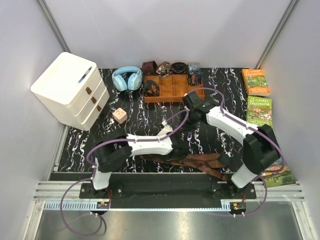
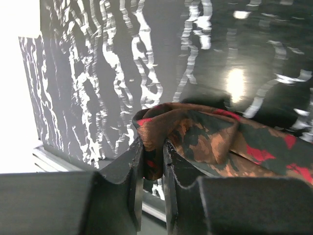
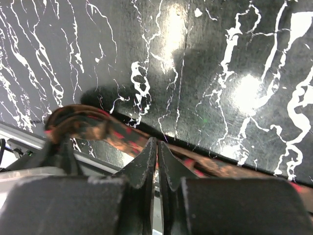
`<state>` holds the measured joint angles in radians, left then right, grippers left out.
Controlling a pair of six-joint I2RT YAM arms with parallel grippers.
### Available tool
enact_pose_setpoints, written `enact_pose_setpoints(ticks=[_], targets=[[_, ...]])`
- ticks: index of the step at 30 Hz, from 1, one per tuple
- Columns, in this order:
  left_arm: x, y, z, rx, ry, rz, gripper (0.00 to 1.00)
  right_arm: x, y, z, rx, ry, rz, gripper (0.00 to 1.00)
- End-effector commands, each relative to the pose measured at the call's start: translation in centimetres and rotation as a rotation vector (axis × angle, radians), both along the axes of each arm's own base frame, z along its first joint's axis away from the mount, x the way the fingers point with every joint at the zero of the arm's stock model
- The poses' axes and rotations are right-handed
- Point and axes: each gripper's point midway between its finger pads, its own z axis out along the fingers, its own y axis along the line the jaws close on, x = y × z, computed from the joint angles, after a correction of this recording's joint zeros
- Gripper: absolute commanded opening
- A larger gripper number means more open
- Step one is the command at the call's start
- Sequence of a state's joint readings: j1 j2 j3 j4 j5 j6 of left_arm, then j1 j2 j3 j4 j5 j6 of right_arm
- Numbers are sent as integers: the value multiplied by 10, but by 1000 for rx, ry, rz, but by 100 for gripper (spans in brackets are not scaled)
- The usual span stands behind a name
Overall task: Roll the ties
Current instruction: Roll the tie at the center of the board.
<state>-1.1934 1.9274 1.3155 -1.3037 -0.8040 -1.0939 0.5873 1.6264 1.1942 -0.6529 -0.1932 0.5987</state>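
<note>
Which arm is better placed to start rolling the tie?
Left: the left pincer is shut on the tie at its folded end. The right pincer sits closed farther along, grip unclear.

Orange book (image 1: 255, 81) at the surface's (image 1: 145, 120) far right edge is showing "STOREY TREEHOUSE" on its cover, green book (image 1: 259, 110) just nearer is showing "STOREY TREEHOUSE" too, the number ahead of each being too small to read.

We're in a lab test cell: bare grey walls (image 1: 165, 30) box in a marbled mat (image 1: 145, 120). Aluminium rail (image 1: 55, 189) up front, we see.
</note>
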Motion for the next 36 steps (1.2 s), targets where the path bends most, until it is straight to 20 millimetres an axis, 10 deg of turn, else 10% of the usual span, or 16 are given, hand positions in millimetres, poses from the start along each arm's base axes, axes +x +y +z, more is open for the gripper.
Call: enact_pose_setpoints(ticks=[1, 9, 21, 36], targets=[[-7, 11, 35, 180, 1, -57, 10, 1, -12, 14, 10, -46, -18, 11], [-8, 9, 43, 160, -19, -78, 10, -12, -12, 14, 76, 7, -15, 11], [8, 33, 75, 87, -64, -35, 12, -60, 86, 11, 421, 205, 123, 10], [6, 36, 74, 66, -62, -44, 12, -40, 148, -8, 527, 269, 139, 9]])
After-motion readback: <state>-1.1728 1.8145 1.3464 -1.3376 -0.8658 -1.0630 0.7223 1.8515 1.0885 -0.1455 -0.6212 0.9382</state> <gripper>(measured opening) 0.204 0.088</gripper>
